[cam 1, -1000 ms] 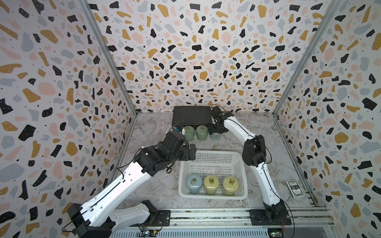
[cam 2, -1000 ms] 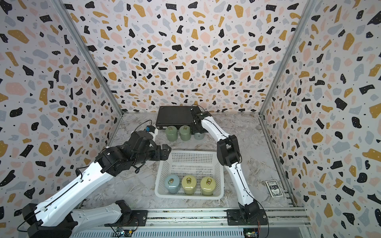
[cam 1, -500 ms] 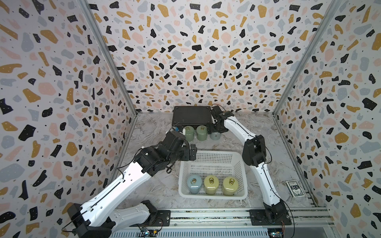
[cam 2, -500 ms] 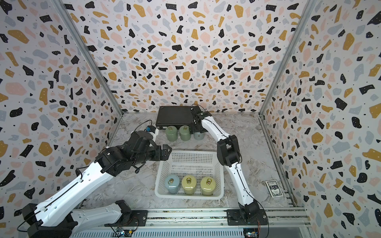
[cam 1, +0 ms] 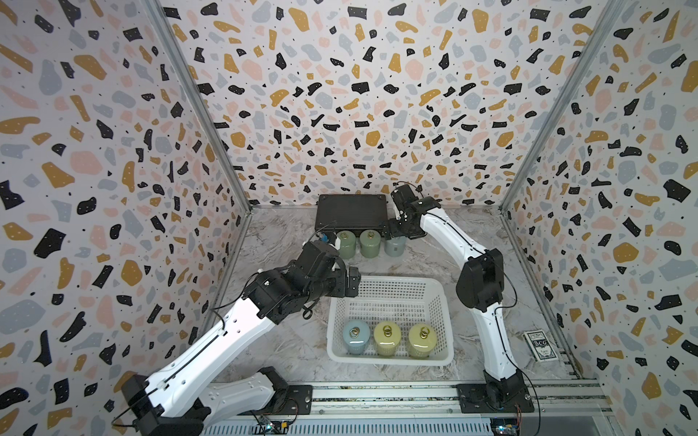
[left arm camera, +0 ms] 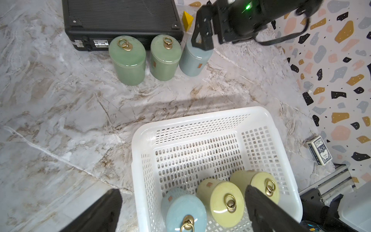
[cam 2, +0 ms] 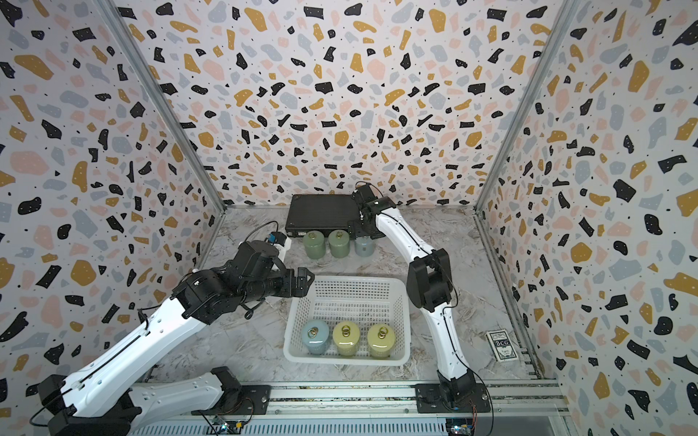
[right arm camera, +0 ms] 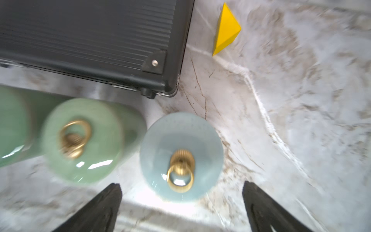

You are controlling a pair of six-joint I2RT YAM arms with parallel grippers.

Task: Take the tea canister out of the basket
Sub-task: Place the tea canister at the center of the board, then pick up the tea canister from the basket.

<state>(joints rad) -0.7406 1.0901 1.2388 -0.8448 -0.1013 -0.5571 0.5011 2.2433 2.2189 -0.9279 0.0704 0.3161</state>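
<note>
Left wrist view: basket (left arm camera: 134, 160) holds three canisters (left arm camera: 224, 202); left fingers (left arm camera: 267, 211) and right fingers (right arm camera: 267, 211) spread.

**Terrazzo-walled cell over a marbled floor**

The space is enclosed on three sides by walls (cam 1: 340, 94) printed with terrazzo flecks of black, ochre, pink and grey-blue. The panels are joined by metal corner posts (cam 1: 221, 151). A grey-white marbled floor (cam 1: 426, 264) is evenly lit and is bordered at the front by an aluminium rail (cam 1: 377, 396)
</note>
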